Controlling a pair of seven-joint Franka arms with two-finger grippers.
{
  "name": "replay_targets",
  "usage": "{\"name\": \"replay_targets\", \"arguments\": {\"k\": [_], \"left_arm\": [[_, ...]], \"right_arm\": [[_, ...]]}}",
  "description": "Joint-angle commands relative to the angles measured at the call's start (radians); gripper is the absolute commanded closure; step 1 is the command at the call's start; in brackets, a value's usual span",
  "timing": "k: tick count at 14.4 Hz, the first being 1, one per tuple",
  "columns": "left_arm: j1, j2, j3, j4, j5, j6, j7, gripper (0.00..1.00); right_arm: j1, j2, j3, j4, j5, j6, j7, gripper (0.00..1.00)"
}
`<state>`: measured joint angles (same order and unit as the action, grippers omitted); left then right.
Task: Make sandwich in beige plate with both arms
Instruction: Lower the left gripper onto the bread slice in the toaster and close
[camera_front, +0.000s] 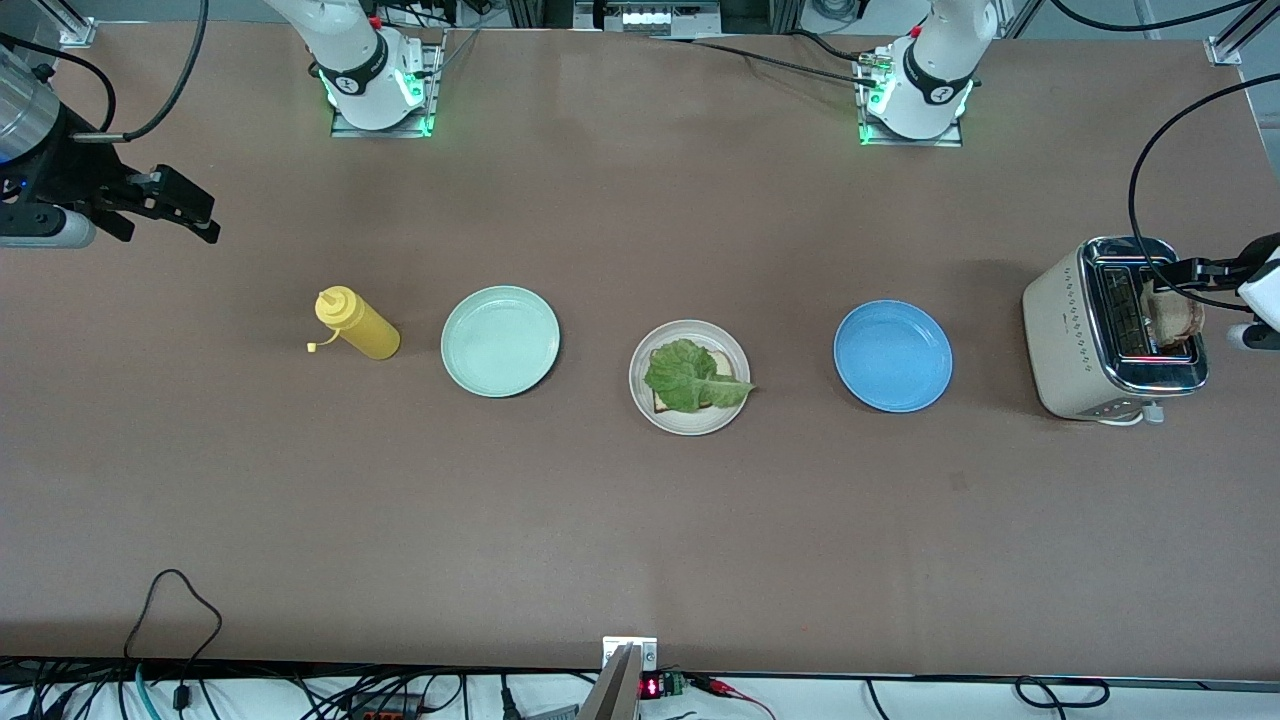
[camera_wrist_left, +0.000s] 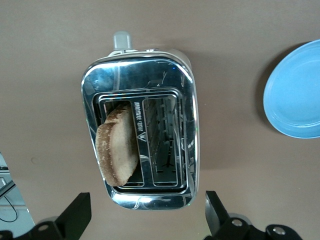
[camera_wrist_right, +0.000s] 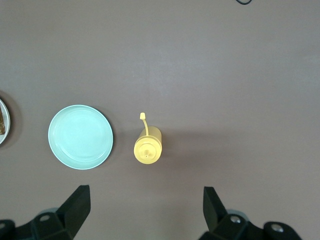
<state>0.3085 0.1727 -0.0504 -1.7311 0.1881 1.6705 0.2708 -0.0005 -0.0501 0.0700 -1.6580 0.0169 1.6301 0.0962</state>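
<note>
The beige plate (camera_front: 689, 377) sits at the desk's centre, between the mint plate (camera_front: 500, 341) and the blue plate (camera_front: 892, 356). It holds one toast slice (camera_front: 722, 364) under a lettuce leaf (camera_front: 690, 376); the sandwich lacks its top. That second slice (camera_wrist_left: 118, 146) stands in the toaster (camera_wrist_left: 140, 132) at the left arm's end. The left gripper (camera_wrist_left: 146, 215) hangs over the toaster, fingers apart and empty. The right gripper (camera_wrist_right: 144, 212) waits above the mustard bottle (camera_wrist_right: 147, 145), fingers apart. The toaster's lettering is illegible.
</note>
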Motion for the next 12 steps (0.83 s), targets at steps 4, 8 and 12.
{"name": "replay_targets", "arguments": {"k": [4,8,12], "left_arm": [[0.024,0.01,-0.009,-0.007,0.022,0.034,0.024,0.0],[0.04,0.024,-0.013,-0.013,0.047,0.067,0.034,0.0],[0.066,0.045,-0.014,-0.045,0.047,0.107,0.063,0.0]], "right_arm": [[-0.012,0.003,0.008,0.017,-0.018,-0.032,0.008,0.0],[-0.019,0.001,0.008,0.017,-0.029,-0.033,0.003,0.0],[-0.018,-0.004,0.008,0.011,-0.038,-0.046,0.013,0.0]]}}
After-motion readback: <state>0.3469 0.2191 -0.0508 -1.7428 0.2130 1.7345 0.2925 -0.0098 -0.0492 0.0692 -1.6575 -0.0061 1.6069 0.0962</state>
